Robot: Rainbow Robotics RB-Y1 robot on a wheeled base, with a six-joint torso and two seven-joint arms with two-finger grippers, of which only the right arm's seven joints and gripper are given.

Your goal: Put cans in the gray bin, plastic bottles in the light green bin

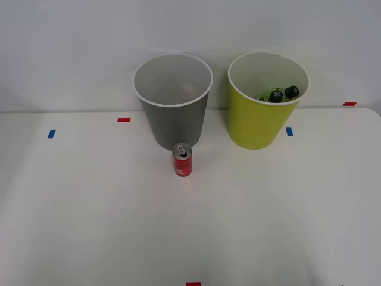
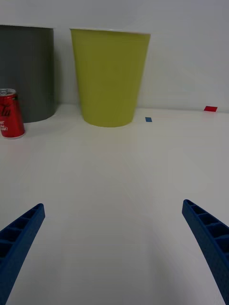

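A short red can [image 1: 183, 160] with a silver top stands upright on the white table, just in front of the gray bin [image 1: 173, 101]. To the gray bin's right stands the light green bin [image 1: 262, 107], with dark-capped plastic bottles [image 1: 280, 93] lying inside it. In the right wrist view, the can [image 2: 10, 113] stands before the gray bin [image 2: 26, 71], with the light green bin [image 2: 109, 76] beside it. My right gripper [image 2: 114, 248] is open, low over the bare table, well short of both bins, with nothing between its blue fingers [image 2: 19, 238].
Small red tape marks [image 1: 124, 120] and blue tape marks [image 1: 51, 134] dot the white table [image 1: 95, 226]. A white wall rises right behind the bins. One blue mark [image 2: 148, 119] lies beside the light green bin.
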